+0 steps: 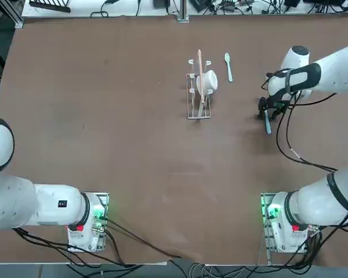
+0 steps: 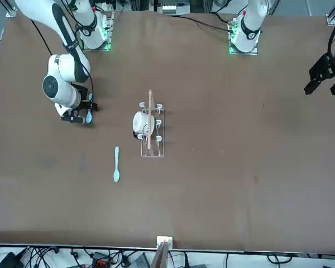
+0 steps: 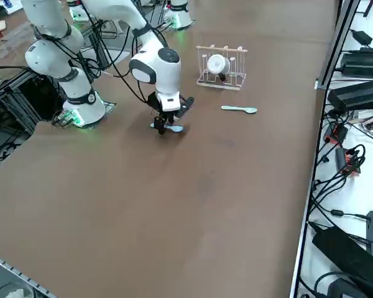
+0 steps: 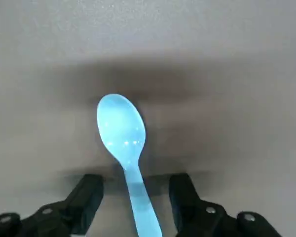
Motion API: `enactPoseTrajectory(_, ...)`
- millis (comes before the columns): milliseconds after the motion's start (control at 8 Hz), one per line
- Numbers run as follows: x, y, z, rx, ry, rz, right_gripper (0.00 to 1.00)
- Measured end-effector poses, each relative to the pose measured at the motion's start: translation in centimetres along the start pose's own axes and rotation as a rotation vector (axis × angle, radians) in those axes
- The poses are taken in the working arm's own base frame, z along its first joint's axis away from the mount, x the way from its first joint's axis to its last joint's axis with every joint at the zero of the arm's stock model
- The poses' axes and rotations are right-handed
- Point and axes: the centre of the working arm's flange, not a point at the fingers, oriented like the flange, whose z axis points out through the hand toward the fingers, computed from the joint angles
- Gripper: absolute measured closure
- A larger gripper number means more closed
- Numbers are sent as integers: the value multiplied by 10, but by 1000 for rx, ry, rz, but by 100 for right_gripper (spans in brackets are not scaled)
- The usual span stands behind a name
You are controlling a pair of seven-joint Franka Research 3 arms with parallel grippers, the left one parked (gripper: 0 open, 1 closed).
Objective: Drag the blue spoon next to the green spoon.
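Right pincer [image 4: 136, 190] low at right of top view, fingers parted astride the blue spoon [image 4: 124, 143] handle, not gripping. Green spoon [image 1: 228, 66] upper centre, well apart. Close squarely, keep spoon flat on worktop [image 1: 104, 145], slide steadily.

A brown counter [image 1: 104, 116] carries the blue spoon [image 1: 267, 123] flat under the right claw [image 1: 265, 111], the green spoon [image 1: 228, 66] well apart — and a small wire rack [image 1: 198, 98] beside it, holding a white cup [image 1: 209, 81].

brown table [image 1: 104, 116], wire drying rack [image 1: 198, 95] mid-table, white cup [image 1: 209, 80] in it, wooden stick [image 1: 200, 75] across
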Motion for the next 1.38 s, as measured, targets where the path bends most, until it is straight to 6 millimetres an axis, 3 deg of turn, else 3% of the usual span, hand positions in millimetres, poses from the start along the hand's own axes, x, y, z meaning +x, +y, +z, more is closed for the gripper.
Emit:
enactPoseTrajectory(500,1,0,-5,2,10,0,50)
enactPoseTrajectory(750,1,0,-5,2,10,-1,52)
enactPoseTrajectory(1375,1,-1,-8,3,16,-2,67)
